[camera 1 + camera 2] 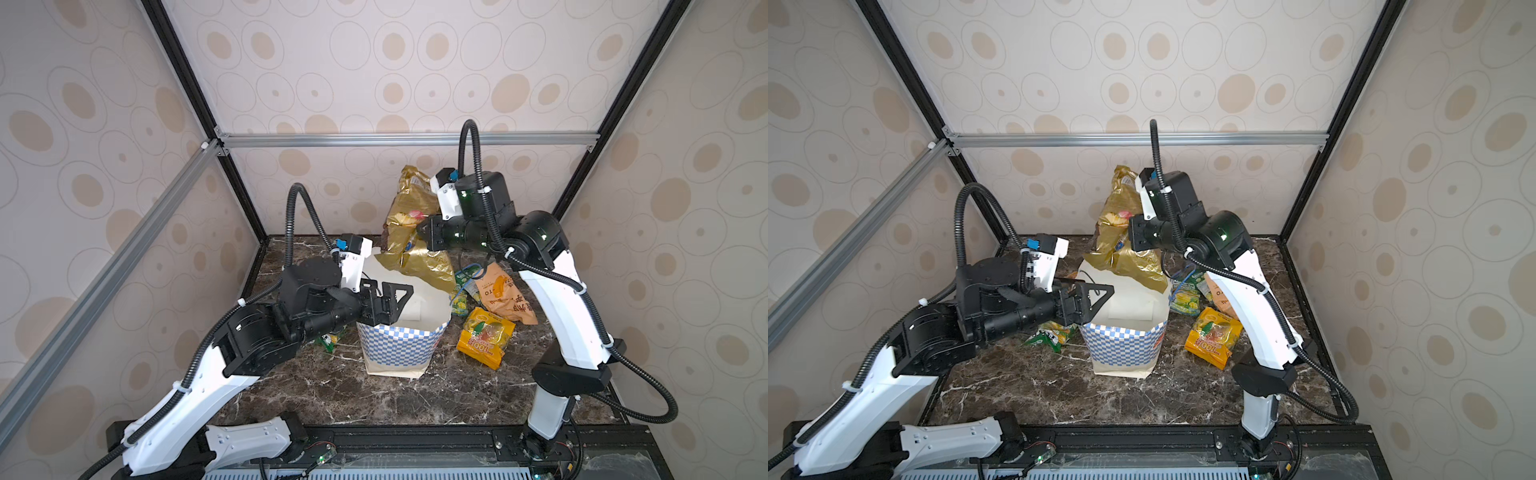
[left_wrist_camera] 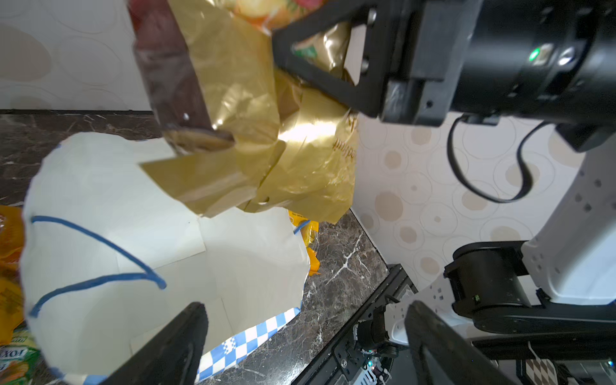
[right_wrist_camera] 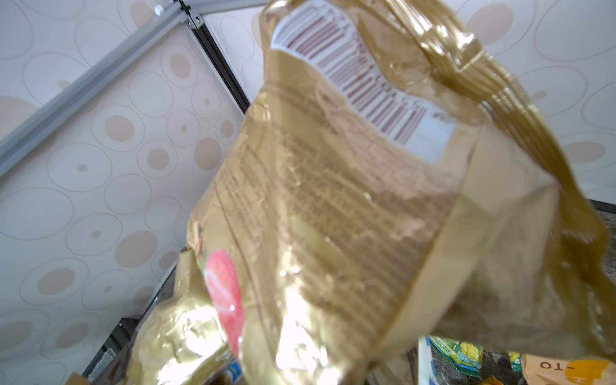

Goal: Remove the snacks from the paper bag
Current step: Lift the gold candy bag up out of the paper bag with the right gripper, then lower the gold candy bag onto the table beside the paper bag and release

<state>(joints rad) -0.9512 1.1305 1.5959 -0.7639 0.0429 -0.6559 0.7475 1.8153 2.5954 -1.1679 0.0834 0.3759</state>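
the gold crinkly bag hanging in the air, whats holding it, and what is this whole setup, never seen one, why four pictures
This is a two-armed robot at a marble table. Two pictures look down on the whole scene from above. The other two come from a small camera on each arm's wrist. The right gripper is shut on the gold bag, a snack held up by the far rim of the white paper bag. The left gripper hovers open over the paper bag's mouth, holding nothing. Lying on the table are a yellow gummy packet, an orange chips bag and small green packets. The close-up full of gold foil is the right wrist view.
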